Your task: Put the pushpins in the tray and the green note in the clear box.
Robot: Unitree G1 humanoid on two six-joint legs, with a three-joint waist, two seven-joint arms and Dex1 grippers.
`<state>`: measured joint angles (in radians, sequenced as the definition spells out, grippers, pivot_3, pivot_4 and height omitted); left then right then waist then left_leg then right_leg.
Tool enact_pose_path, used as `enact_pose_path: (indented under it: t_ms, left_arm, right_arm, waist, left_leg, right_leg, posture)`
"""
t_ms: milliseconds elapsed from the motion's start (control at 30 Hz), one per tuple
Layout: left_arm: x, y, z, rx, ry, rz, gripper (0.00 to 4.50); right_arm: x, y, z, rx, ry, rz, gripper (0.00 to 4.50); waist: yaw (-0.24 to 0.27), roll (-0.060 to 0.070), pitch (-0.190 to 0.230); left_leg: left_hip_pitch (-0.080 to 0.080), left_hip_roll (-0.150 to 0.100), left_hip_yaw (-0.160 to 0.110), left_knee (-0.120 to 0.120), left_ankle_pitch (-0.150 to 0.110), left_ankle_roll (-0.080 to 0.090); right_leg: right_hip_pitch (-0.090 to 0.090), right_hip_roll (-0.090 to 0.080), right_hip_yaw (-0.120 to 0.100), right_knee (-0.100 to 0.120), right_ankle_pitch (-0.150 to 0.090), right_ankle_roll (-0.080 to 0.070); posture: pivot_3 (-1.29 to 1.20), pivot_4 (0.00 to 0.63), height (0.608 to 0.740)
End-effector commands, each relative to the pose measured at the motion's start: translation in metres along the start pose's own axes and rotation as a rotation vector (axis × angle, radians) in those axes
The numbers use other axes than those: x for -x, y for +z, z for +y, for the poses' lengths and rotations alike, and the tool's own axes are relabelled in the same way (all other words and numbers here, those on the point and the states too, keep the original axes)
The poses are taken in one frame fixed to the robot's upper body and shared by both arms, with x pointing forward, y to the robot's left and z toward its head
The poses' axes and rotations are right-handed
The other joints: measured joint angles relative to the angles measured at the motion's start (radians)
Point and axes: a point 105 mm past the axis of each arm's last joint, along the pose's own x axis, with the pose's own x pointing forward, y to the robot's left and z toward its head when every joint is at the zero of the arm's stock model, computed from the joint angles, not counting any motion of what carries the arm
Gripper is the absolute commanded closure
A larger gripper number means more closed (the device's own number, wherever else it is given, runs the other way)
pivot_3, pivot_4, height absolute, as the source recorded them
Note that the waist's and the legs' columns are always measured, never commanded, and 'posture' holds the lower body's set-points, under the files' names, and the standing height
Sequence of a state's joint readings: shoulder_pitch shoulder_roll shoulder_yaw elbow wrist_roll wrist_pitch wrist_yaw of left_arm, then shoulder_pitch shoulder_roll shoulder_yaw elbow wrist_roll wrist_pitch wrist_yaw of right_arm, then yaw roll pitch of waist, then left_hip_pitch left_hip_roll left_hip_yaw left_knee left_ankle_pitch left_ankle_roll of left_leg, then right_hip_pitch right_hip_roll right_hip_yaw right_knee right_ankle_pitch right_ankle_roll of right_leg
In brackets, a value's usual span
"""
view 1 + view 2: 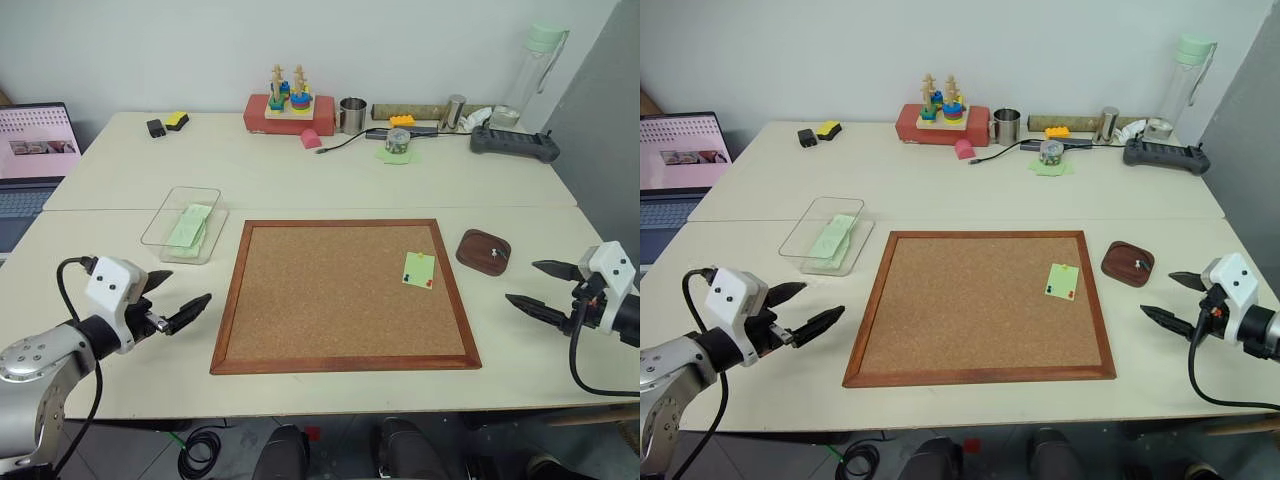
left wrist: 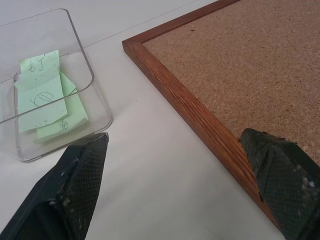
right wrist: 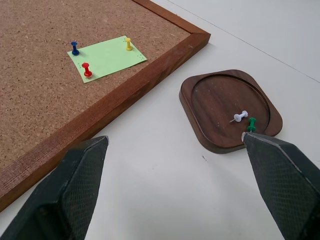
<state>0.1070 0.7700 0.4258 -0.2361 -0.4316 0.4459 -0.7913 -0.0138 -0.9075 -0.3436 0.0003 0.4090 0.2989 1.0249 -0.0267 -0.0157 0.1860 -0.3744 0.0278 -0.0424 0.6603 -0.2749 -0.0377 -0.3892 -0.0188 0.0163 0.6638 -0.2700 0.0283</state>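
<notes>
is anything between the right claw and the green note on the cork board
Nothing stands in the gap: only bare table and the board's low wooden frame lie between the open right claw and the green note. Three pushpins pin the note down, so they must come out first.

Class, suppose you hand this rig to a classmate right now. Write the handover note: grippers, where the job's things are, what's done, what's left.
Left gripper open, holding nothing, beside the cork board's left edge.
Right gripper open, holding nothing, near the tray.
Green note is pinned to the cork board by three pushpins: blue, red, yellow.
The tray already holds a white pin and a green pin.
Clear box holds other green notes.
Left: pull the three pins into the tray, then move the note to the box.
</notes>
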Motion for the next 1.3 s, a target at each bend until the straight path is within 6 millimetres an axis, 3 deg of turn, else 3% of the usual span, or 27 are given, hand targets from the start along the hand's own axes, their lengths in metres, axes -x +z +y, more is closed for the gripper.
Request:
enact_pose_path:
  t_ms: [33,367,1067,1167,1300]
  left_arm:
    - [0.001,0.011,0.001,-0.036,-0.016,-0.031,0.02]
    - [-0.001,0.015,0.006,-0.047,0.006,-0.007,0.02]
    - [-0.009,0.032,-0.001,-0.028,-0.056,-0.042,0.02]
    - [-0.017,0.043,-0.014,-0.065,-0.126,-0.065,0.02]
    - [-0.033,0.056,-0.037,-0.13,-0.211,-0.096,0.68]
  right_arm:
    - [0.008,0.014,-0.004,0.042,-0.022,-0.031,0.0]
    - [0.006,0.016,-0.005,0.044,-0.022,-0.034,0.0]
    - [0.005,0.019,-0.004,0.041,-0.023,-0.051,0.0]
    - [0.006,0.023,-0.002,0.041,-0.021,-0.065,0.0]
    - [0.004,0.034,0.006,0.048,-0.007,-0.098,0.0]
  waist:
    - [0.0,0.0,0.0]
    - [0.0,0.0,0.0]
    - [0.0,0.0,0.0]
    - [0.0,0.0,0.0]
    - [0.001,0.0,0.0]
  left_leg:
    - [0.0,0.0,0.0,0.0,0.0,0.0]
    - [0.0,0.0,0.0,0.0,0.0,0.0]
    - [0.0,0.0,0.0,0.0,0.0,0.0]
    - [0.0,0.0,0.001,0.0,0.0,0.0]
    - [0.0,0.0,0.001,0.0,0.0,0.0]
  right_leg:
    - [0.0,0.0,0.0,0.0,0.0,0.0]
    - [0.0,0.0,0.0,0.0,0.0,0.0]
    - [0.0,0.0,0.0,0.0,0.0,0.0]
    - [0.0,0.0,0.0,0.0,0.0,0.001]
    - [0.0,0.0,0.001,0.0,0.001,0.001]
  posture:
    - [0.0,0.15,0.74]
    - [0.0,0.15,0.74]
    - [0.0,0.15,0.74]
    - [0.0,0.15,0.74]
    - [0.0,0.15,0.74]
